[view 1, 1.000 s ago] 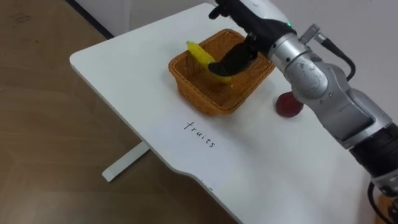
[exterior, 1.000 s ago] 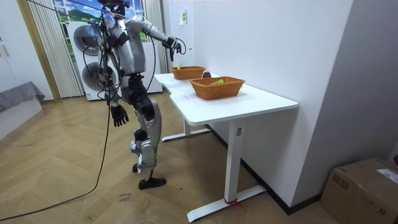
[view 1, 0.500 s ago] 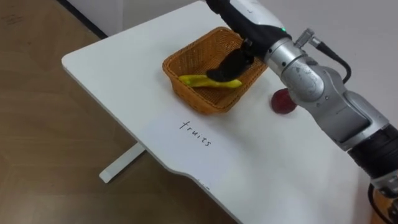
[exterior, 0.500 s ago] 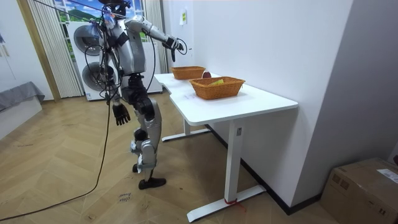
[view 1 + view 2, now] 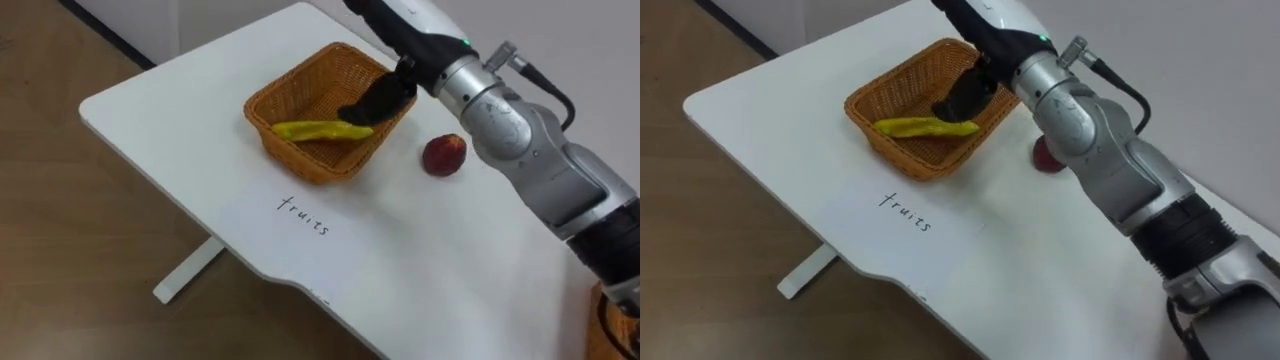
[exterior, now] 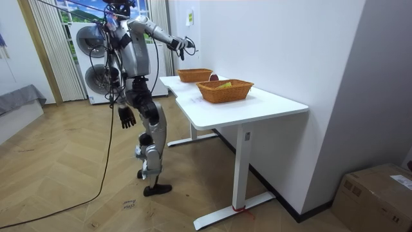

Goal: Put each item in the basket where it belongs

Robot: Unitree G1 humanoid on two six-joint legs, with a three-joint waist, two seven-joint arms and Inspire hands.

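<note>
Over the basket, the right hand sits at the banana's end. Its grip is open, and withdrawing should leave the banana in the basket.

Yellow banana lying flat inside wicker basket, stretched along front wall, as I see it in eye views. Round red fruit on table near basket's right, outside it, not touching. Room view gives me second basket, something yellow inside.
</note>
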